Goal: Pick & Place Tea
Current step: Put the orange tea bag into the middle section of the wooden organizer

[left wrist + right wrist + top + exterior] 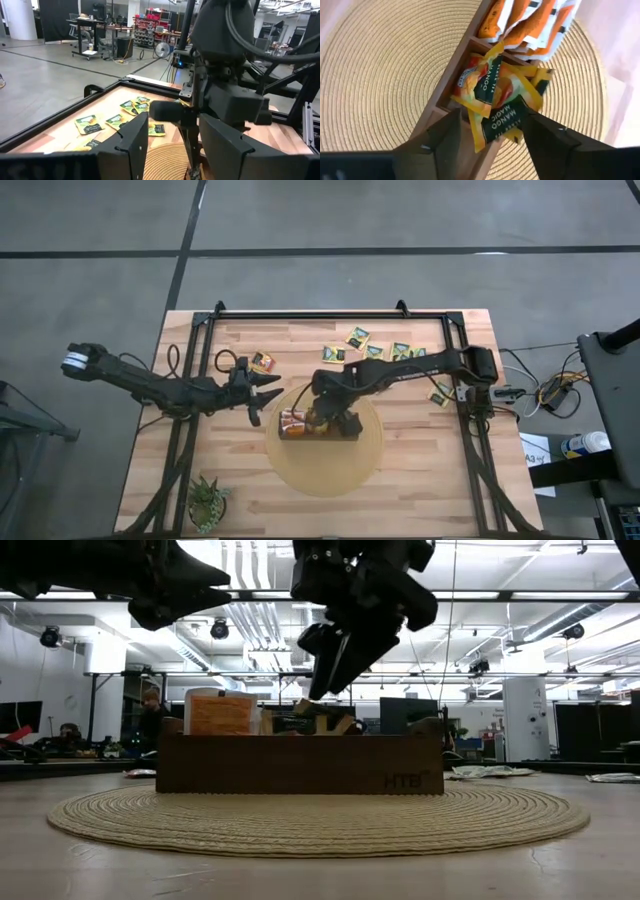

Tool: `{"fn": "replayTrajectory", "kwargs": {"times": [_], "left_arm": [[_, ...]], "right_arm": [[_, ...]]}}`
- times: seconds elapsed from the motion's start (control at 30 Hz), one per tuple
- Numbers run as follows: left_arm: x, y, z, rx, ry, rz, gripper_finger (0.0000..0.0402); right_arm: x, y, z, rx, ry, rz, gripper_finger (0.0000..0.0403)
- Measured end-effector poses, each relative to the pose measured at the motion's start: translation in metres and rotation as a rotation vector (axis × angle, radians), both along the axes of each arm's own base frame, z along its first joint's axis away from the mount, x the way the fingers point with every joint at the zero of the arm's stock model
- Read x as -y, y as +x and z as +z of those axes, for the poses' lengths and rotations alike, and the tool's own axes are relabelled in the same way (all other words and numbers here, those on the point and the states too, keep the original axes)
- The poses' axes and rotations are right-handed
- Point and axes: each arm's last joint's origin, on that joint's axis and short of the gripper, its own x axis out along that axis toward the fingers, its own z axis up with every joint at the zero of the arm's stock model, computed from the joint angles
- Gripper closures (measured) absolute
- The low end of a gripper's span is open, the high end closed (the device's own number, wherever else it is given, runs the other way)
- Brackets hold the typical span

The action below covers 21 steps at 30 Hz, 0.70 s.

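Across the wooden table (420, 480), sachets (357, 338) lie beside a round woven mat (345, 470).

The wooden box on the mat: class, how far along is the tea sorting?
Done: orange sachets and mango sachets fill two compartments of the wooden box. In hand: the right gripper, open, hangs over the mango compartment; the left gripper, open, waits beside the mat. Left: loose sachets on the table.

A grey concrete floor (400, 215), crossed by dark seams, is seen around the wooden table (420, 470). Beyond it a large workshop hall is shown, lit by ceiling strip lights (520, 595). Rolling carts (92, 35) and a white pillar (22, 20) are placed far off.
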Motion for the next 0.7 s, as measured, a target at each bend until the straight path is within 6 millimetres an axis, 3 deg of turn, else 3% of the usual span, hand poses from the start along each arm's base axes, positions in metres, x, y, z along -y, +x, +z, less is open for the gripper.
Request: {"fn": "replayTrajectory", "kwargs": {"times": [0.17,0.5,0.7], "left_arm": [[0.0000,-0.0001,0.0001,0.000,0.000,0.000,0.0232],[-0.0001,-0.0001,0.0005,0.004,-0.001,0.001,0.0232],[-0.0001,-0.0002,0.0005,0.004,-0.001,0.001,0.0232]], "right_arm": [[0.0000,-0.0032,0.0039,-0.014,0.016,-0.035,0.0182],[0.0072,0.0007,-0.0039,-0.023,0.084,-0.186,0.0195],[0.0027,0.0020,-0.0026,-0.014,0.192,-0.127,0.0195]]}}
